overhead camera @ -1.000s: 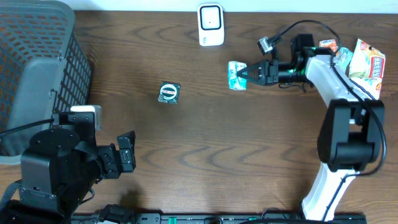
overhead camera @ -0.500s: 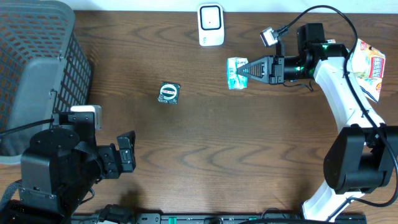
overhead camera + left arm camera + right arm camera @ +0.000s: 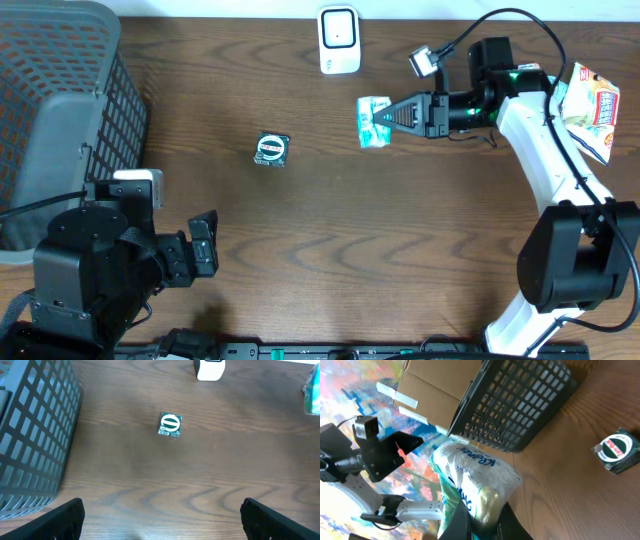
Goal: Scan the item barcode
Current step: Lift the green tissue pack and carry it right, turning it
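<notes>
Two right fingers (image 3: 398,115) are clamped shut on a Kleenex tissue pack (image 3: 373,122), which is held over the tabletop (image 3: 400,230) near the white barcode scanner (image 3: 339,40). The left fingers (image 3: 205,243) are spread wide, nothing held.

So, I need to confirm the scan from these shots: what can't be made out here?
Barcode on the tissue pack: overhead too small; right wrist shows only its printed face, lower end behind the jaws.
Scanner: left wrist cuts it at the top edge; its window unreadable overhead.
Small packet: fine print too small in every view.
Snack bags: partly behind the right arm, overhead.
</notes>
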`<state>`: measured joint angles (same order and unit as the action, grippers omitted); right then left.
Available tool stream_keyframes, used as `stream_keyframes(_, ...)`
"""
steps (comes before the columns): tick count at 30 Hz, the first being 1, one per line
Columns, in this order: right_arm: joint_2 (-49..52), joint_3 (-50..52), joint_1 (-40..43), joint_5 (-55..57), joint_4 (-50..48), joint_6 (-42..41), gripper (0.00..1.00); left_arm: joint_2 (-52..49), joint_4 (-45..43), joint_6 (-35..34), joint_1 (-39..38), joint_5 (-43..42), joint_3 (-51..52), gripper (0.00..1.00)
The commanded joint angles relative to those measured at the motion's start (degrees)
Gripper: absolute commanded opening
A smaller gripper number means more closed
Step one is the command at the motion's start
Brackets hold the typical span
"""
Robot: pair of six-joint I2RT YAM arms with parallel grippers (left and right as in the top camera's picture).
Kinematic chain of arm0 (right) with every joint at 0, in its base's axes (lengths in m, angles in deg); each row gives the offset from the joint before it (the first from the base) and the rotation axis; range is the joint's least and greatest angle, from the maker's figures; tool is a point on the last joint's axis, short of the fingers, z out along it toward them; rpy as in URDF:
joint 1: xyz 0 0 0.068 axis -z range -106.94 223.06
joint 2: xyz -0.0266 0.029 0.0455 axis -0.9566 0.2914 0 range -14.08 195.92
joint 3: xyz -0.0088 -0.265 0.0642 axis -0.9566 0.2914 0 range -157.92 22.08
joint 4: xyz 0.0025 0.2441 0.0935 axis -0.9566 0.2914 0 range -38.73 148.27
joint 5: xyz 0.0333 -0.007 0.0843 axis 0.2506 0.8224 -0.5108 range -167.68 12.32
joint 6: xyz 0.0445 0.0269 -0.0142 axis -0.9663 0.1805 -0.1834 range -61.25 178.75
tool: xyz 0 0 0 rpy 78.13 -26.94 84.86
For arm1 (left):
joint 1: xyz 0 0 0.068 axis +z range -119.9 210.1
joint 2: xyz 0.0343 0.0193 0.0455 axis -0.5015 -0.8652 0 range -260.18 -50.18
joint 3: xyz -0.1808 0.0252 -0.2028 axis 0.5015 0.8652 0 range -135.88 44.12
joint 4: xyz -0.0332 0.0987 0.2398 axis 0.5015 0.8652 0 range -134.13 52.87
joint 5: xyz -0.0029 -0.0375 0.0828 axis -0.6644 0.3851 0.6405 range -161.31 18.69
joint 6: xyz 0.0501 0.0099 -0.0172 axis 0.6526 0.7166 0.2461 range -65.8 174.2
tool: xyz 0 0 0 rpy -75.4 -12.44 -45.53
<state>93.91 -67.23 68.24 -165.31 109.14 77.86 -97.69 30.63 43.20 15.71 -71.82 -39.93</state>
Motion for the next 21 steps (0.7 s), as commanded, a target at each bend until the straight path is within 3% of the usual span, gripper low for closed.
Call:
stream_keyframes(1, -1.1, -0.1, -0.8, -1.2, 0.0, 1.3, 0.01, 0.0, 0.1, -0.7, 0.2, 0.1, -0.5, 0.98)
stream_keyframes(21, -1.1, -0.1, -1.5, -1.2, -0.7, 1.3, 0.01, 0.0, 0.1, -0.7, 0.2, 0.1, -0.5, 0.98)
